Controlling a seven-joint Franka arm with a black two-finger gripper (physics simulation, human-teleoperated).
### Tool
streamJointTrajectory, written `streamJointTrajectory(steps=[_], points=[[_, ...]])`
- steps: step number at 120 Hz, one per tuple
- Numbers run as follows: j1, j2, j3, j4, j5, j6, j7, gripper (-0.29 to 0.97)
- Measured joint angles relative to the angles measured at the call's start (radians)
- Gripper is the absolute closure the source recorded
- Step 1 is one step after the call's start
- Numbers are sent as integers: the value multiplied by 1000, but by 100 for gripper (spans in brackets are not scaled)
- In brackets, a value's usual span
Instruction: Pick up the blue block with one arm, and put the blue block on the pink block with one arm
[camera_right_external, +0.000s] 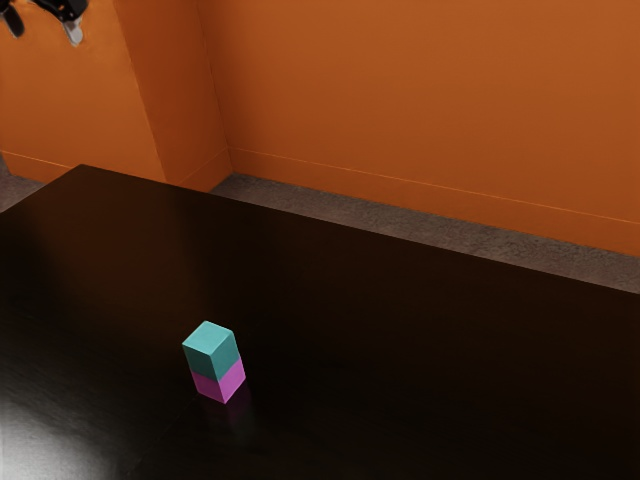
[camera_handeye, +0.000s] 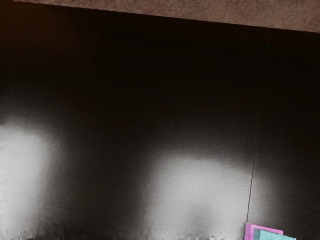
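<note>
One blue block (camera_right_external: 211, 346), far from gripper (camera_right_external: 42, 28).

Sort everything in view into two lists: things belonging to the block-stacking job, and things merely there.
Job:
small blue cube block, sitting on the small pink cube block
black two-finger gripper, open, high up, clear of both blocks

Merely there:
glossy black table
orange wall
grey floor

The jaws (apart, nothing between them) are clipped by the exterior view's top edge. In the wrist view the frame's edge cuts off most of the blue block (camera_handeye: 272, 235) and the pink block (camera_handeye: 249, 231) under it.
</note>
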Motion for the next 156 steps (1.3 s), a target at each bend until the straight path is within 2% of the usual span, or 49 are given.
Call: streamJointTrajectory(steps=[11,32,77,156], points=[[-57,-33,17,2,0,-47,-4,0],[-61,-7,5,-68,-7,-71,-19,0],[-76,148,-10,-76,3,-101,-43,0],[-61,155,-9,-76,2,-112,-41,0]])
